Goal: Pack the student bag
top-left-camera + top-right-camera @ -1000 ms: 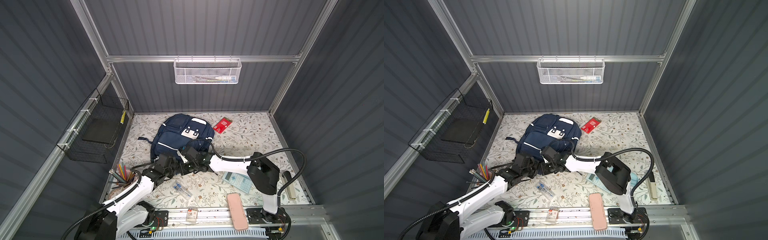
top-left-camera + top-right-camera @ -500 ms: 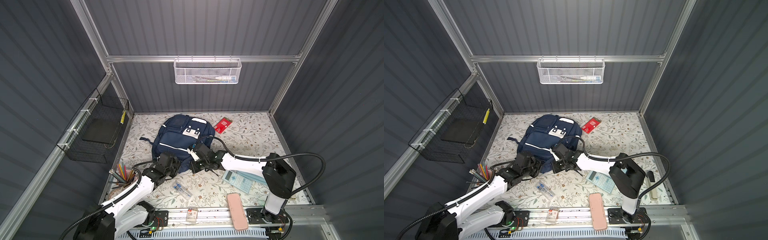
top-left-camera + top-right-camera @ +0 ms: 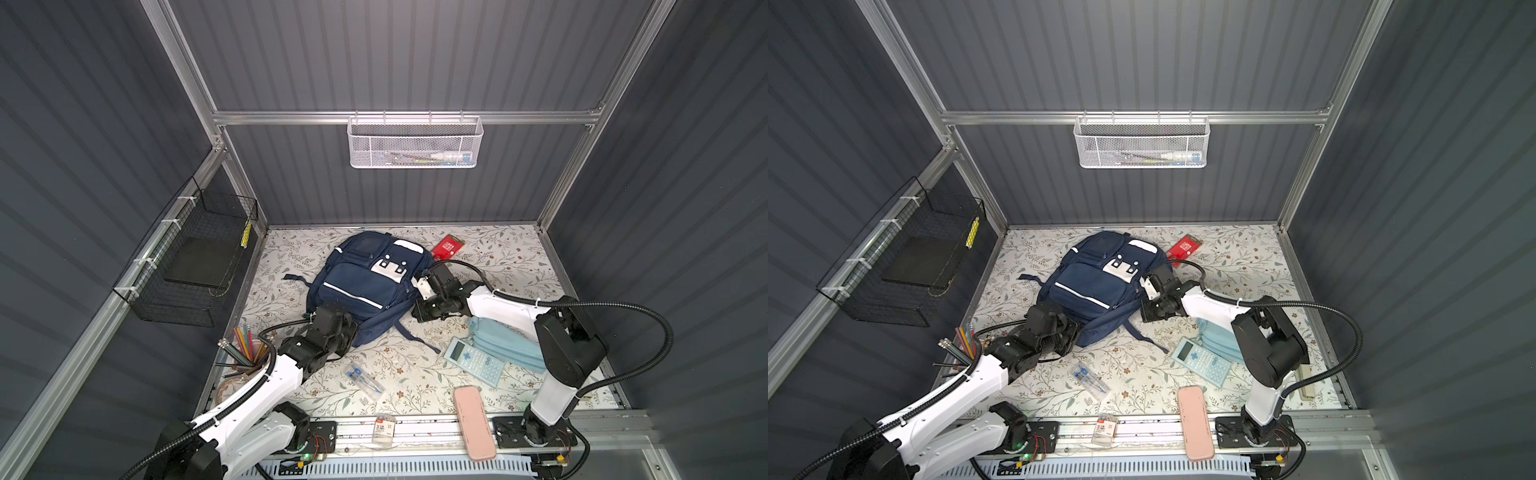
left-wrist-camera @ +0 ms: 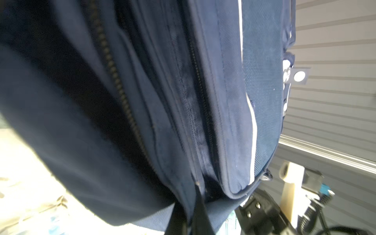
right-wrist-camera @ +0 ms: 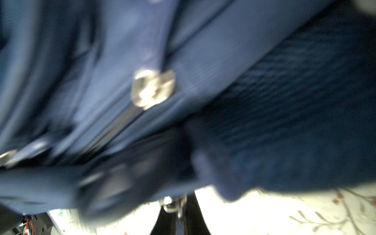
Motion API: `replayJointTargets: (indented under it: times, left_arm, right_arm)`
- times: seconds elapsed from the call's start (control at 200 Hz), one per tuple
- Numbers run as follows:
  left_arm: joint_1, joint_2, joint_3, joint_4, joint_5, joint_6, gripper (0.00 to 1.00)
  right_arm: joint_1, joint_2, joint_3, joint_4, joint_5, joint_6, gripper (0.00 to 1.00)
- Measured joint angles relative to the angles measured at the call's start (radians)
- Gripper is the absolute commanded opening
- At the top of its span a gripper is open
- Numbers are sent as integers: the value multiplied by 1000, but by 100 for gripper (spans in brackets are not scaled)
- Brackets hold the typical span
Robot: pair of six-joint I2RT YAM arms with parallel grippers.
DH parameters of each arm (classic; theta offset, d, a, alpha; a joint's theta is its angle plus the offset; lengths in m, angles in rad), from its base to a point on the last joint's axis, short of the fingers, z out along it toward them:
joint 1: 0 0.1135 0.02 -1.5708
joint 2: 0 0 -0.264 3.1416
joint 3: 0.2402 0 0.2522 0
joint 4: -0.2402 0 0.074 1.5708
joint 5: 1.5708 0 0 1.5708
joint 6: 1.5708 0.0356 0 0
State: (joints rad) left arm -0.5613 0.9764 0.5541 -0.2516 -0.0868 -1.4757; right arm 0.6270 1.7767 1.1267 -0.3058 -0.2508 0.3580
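Dark ribbed walls [image 3: 395, 62] are enclosing a flowered worktop [image 3: 498, 266], where the bag [image 3: 365, 286] is lying left of centre, long axis running from back edge toward front-left corner. The left end effector [image 3: 352, 332] is pinching narrow on its near end; the right end effector [image 3: 415, 305], also narrow, is touching its right flank, hold too blurred to tell.

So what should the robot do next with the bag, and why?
Probably draw the right gripper along the edge of the bag to run a zip open. It looks shut on a zip pull, while the left gripper, also shut, pinches the near corner as an anchor. The zips in view look closed, and the calculator lies outside.
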Motion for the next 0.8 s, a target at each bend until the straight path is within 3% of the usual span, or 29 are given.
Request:
replayJointTargets:
  times: [0.185, 0.255, 0.285, 0.305, 0.36, 0.39, 0.41, 0.525, 0.735, 0.795]
  left_arm:
    - [-1, -8, 18, -11, -6, 10, 0]
    - [-1, -11, 19, -18, -13, 14, 0]
    - [-1, -12, 19, -20, -16, 16, 14]
    - [-1, -11, 19, -22, -19, 18, 29]
    - [1, -13, 20, -34, -40, 29, 79]
    - [7, -15, 21, -48, -58, 31, 94]
    - [11, -17, 21, -55, -70, 33, 99]
    - [23, -23, 25, -72, -110, 40, 100]
    - [24, 1, 74, -52, -98, 45, 100]
    - [24, 22, 85, -44, -95, 50, 100]
  right_arm:
    - [-21, 23, 15, -15, -44, -8, 0]
    - [-23, 15, 14, -12, -61, -12, 5]
    - [-23, 10, 10, -8, -64, -15, 6]
    - [-22, 3, 6, -3, -66, -16, 8]
    - [-20, -18, -11, 9, -59, -18, 12]
    - [-19, -33, -23, 13, -48, -15, 13]
    - [-19, -43, -31, 14, -43, -11, 13]
    - [10, -91, -67, 21, 10, 30, 14]
    - [187, -39, -69, 109, 96, 157, 17]
    - [222, 3, -54, 123, 92, 174, 30]
